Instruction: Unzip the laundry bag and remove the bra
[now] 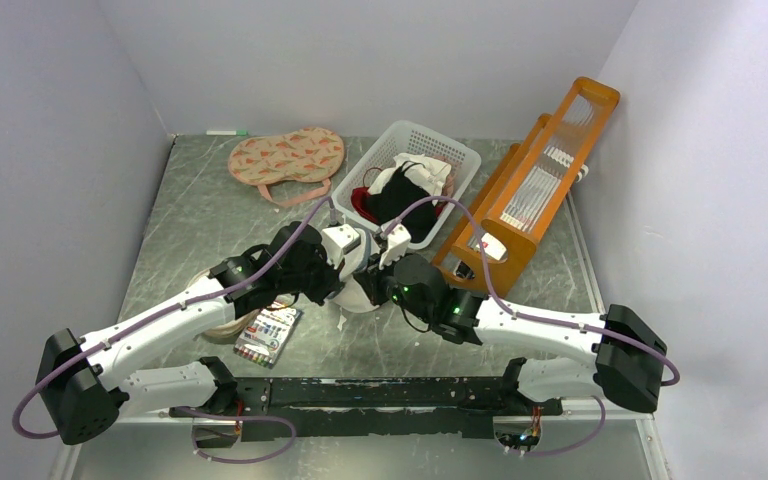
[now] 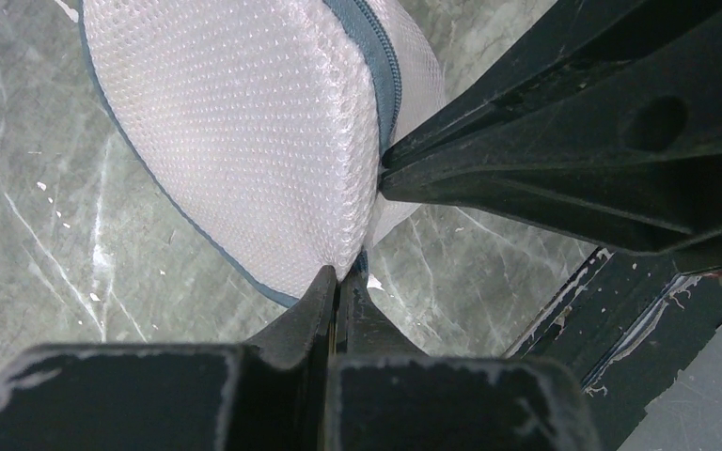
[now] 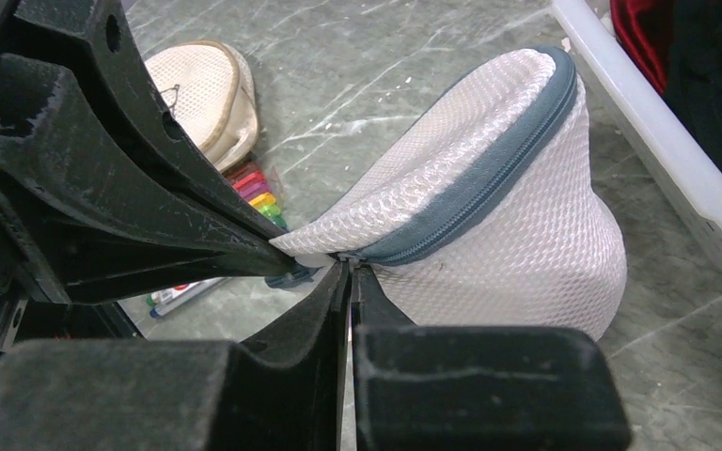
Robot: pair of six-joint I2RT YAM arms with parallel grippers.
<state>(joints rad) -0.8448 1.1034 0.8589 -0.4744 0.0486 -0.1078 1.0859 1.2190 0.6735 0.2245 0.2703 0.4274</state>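
1. The place looks like a robot test cell in a lab: plain pale walls box in a table on three sides.
2. A left arm and a right arm, both white and black, are bolted to a black rail at the table's near edge, with purple cables running along them.
3. Household things lie on the marbled tabletop: a white basket of clothes, an orange wooden frame, a watermelon-print pouch and a box of markers.

The laundry bag is seen as white dimpled mesh cloth w/ matt grey-blue zip tape, the worktop as smooth grey veined, the left hand & right hand as scuffed matt blk plastic.
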